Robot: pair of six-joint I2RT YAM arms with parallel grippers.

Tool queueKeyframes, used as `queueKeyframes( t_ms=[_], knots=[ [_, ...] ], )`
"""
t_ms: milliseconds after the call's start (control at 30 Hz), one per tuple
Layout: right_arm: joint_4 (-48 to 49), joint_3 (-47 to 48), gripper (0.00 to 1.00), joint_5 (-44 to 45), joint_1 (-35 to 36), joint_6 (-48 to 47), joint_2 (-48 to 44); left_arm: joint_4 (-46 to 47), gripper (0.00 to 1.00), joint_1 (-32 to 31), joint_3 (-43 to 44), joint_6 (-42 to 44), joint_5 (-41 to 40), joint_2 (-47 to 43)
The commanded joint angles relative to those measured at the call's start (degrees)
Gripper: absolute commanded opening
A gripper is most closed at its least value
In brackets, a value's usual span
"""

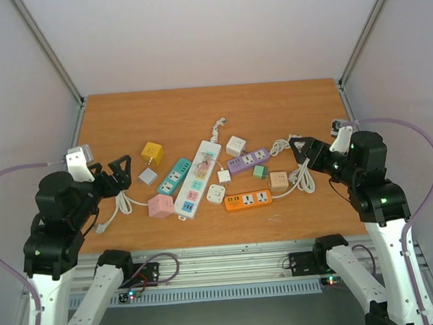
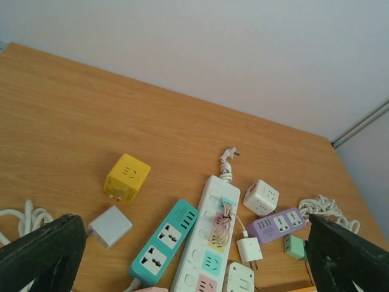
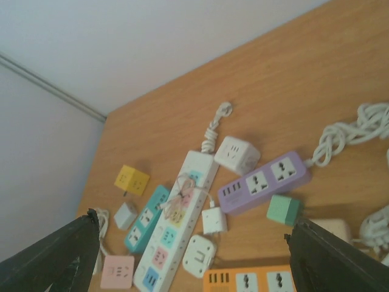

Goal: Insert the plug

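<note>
A small white plug (image 1: 223,176) with a thin pink cable lies beside the long white power strip (image 1: 197,179) at mid-table. The left wrist view shows this plug (image 2: 250,249) with its prongs toward the near edge, and the right wrist view shows it (image 3: 213,220) below the purple strip (image 3: 262,180). My left gripper (image 1: 118,174) hovers open over the table's left side, pointing at the strips. My right gripper (image 1: 303,150) hovers open on the right. Both hold nothing; in each wrist view the fingers (image 2: 37,255) (image 3: 340,258) frame the pile from the lower corners.
Around the white strip lie a teal strip (image 1: 174,176), an orange strip (image 1: 248,200), a yellow cube (image 1: 151,152), a pink cube (image 1: 161,206), a grey adapter (image 1: 148,176), a white cube (image 1: 235,145), a green cube (image 1: 259,171) and a beige cube (image 1: 279,180). White cords (image 1: 304,176) coil at right.
</note>
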Motion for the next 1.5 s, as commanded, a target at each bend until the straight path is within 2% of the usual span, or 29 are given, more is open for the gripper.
queueKeyframes(
  t_ms=[0,133,333,467,600,700,900,1133,1233,1467],
  knots=[
    [0.5,-3.5,0.85,-6.4,-1.6,4.2,-1.8,5.7,0.99,0.7,-1.8,-0.9,0.7,0.0],
    [-0.4,-7.3,0.85,-6.0,-1.7,5.7,-1.8,8.6,0.99,1.0,-3.3,-2.1,5.6,1.7],
    [-6.3,-9.7,0.84,-4.1,-1.8,5.9,1.1,8.2,0.99,1.1,-4.2,-5.0,4.8,4.1],
    [-7.9,-12.0,0.84,-2.8,-1.7,7.9,2.6,11.6,0.99,1.2,-8.1,-6.9,6.4,3.3],
    [-11.1,-12.1,0.83,2.8,-0.3,9.2,7.3,14.4,0.99,1.2,-10.8,-5.2,11.2,3.9],
    [-12.9,-11.6,0.83,11.5,4.2,11.1,11.9,16.4,0.99,1.2,-12.0,-5.5,13.9,5.9],
    [-8.2,-10.4,0.87,22.5,13.4,13.8,25.5,20.5,0.99,1.2,-12.8,-6.0,18.7,11.3],
    [-1.8,-8.8,0.95,27.3,16.1,10.5,36.8,21.6,0.99,1.2,-13.0,-5.5,17.9,14.3],
    [-0.6,-8.2,0.95,27.2,16.1,7.0,41.7,21.7,0.99,1.2,-13.0,-5.4,17.7,14.9],
    [1.3,-7.6,0.84,24.9,16.1,2.6,46.8,22.0,0.99,1.2,-13.3,-5.4,17.5,15.2]
  ],
)
